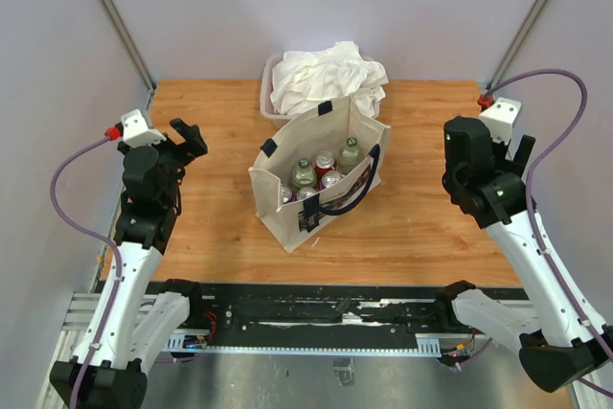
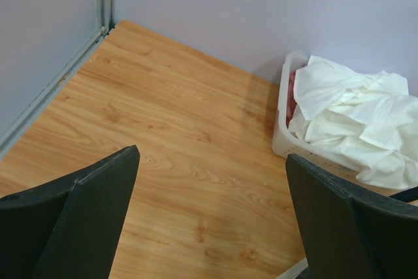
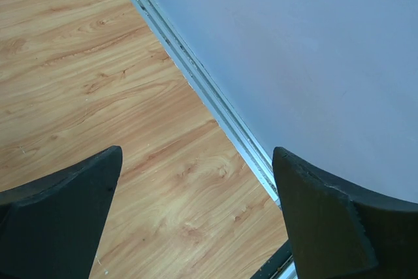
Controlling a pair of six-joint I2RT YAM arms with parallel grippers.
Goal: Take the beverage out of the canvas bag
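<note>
The beige canvas bag (image 1: pixel 330 131) with dark navy handles stands open at the middle of the table. Inside it are several beverages: a green-capped bottle (image 1: pixel 350 154), a red can (image 1: pixel 325 162) and silver-topped cans (image 1: pixel 303 173). My left gripper (image 1: pixel 189 138) is open and empty, left of the bag and well apart from it; in the left wrist view (image 2: pixel 212 217) only bare wood lies between its fingers. My right gripper (image 1: pixel 522 152) is open and empty at the table's right edge; the right wrist view (image 3: pixel 196 213) shows wood and the wall rail.
A translucent plastic tub (image 1: pixel 268 95) heaped with white cloth (image 1: pixel 326 76) stands just behind the bag; it also shows in the left wrist view (image 2: pixel 287 129). Walls enclose the table on the left, back and right. A metal rail (image 3: pixel 209 96) runs along the right edge.
</note>
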